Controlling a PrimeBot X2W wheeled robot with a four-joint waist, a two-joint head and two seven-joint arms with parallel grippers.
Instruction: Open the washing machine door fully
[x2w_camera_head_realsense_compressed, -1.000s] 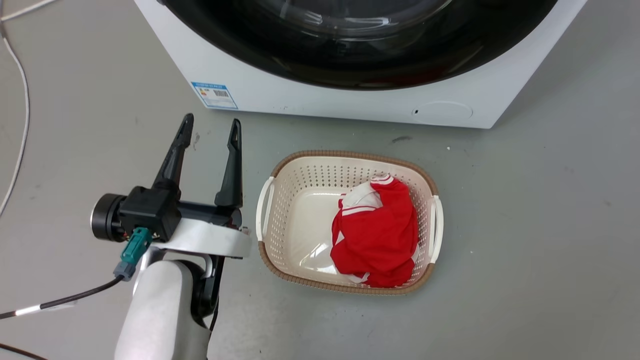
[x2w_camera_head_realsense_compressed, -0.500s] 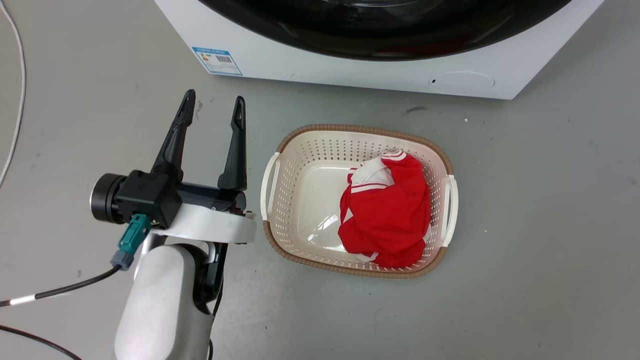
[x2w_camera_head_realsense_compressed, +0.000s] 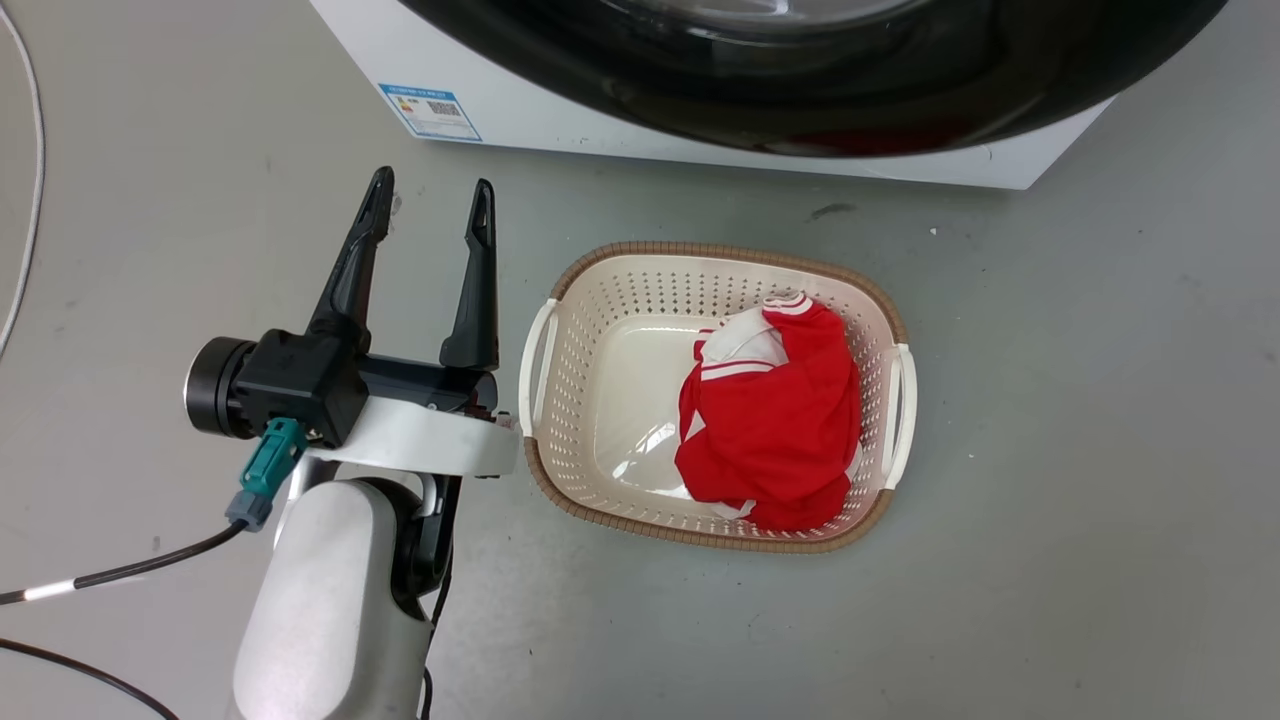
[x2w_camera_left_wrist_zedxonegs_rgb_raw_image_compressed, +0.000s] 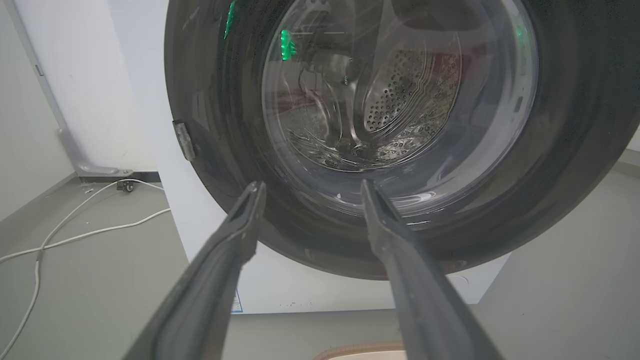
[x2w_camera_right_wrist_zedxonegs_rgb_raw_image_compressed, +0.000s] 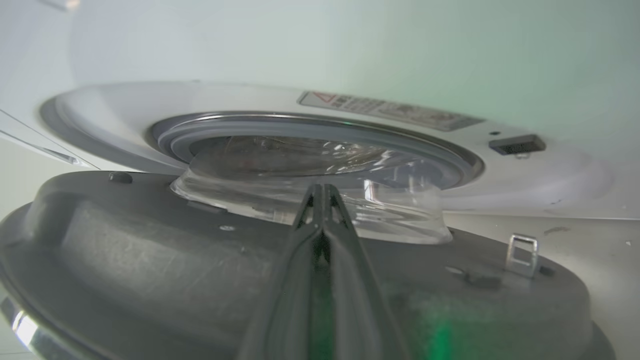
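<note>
The white front-loading washing machine (x2w_camera_head_realsense_compressed: 520, 110) stands on the floor (x2w_camera_head_realsense_compressed: 1100, 400) at 12 o'clock in the head view, with a blue label (x2w_camera_head_realsense_compressed: 432, 110) low on its front toward 11 o'clock. The washing machine door (x2w_camera_head_realsense_compressed: 800, 90), round and glossy black, hangs ajar, overhanging the front out to 1 o'clock. Its clear glass bowl (x2w_camera_right_wrist_zedxonegs_rgb_raw_image_compressed: 310, 200) stands close before the grey gasket (x2w_camera_right_wrist_zedxonegs_rgb_raw_image_compressed: 320, 125). The perforated steel drum (x2w_camera_left_wrist_zedxonegs_rgb_raw_image_compressed: 410, 90) shows through the glass.

**Three views, one door**

The head camera looks steeply down on the grey floor (x2w_camera_head_realsense_compressed: 1050, 450), with the white front-loading washing machine (x2w_camera_head_realsense_compressed: 540, 125) at the top edge. The left wrist camera faces the large round glossy black door (x2w_camera_left_wrist_zedxonegs_rgb_raw_image_compressed: 210, 100) from outside, low and near. The right wrist camera hugs its inner side.
</note>
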